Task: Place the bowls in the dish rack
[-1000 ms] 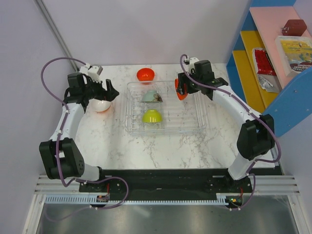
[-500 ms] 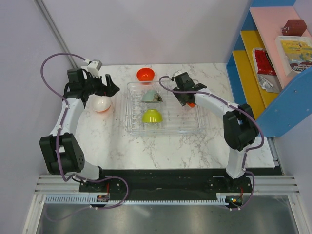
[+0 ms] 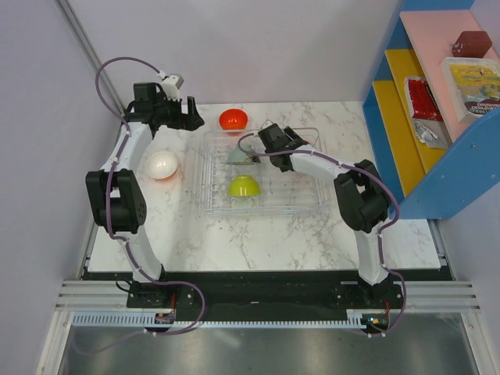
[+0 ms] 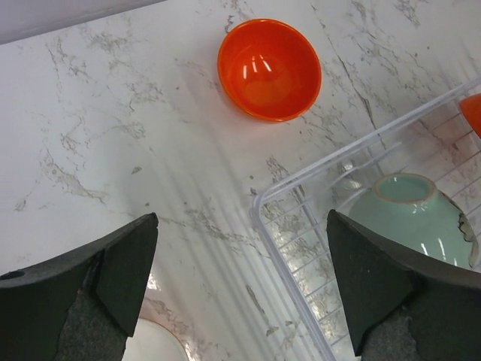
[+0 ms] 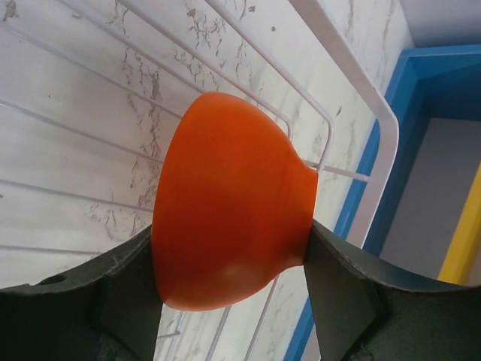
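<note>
The clear dish rack (image 3: 266, 209) lies mid-table with a pale green bowl (image 3: 241, 155) and a lime bowl (image 3: 244, 186) in it. My right gripper (image 3: 270, 141) is over the rack's back part, shut on an orange bowl (image 5: 225, 218) held on edge above the rack's ribs and rim (image 5: 340, 51). My left gripper (image 3: 190, 121) is open and empty (image 4: 240, 226), above the table left of a second orange bowl (image 3: 233, 119), just outside the rack's back left corner (image 4: 290, 279). That bowl (image 4: 269, 69) sits upright ahead of it. A white bowl (image 3: 162, 164) sits left of the rack.
A blue shelf unit (image 3: 461, 148) with packets stands at the right edge; its blue side shows in the right wrist view (image 5: 421, 83). A wall runs along the back and left. The pale green bowl (image 4: 409, 218) lies below and to the right of my left gripper's right finger.
My left gripper moved from over the white bowl back and right toward the orange bowl on the table. My right gripper lowered its orange bowl toward the rack's back right part, turning it.
</note>
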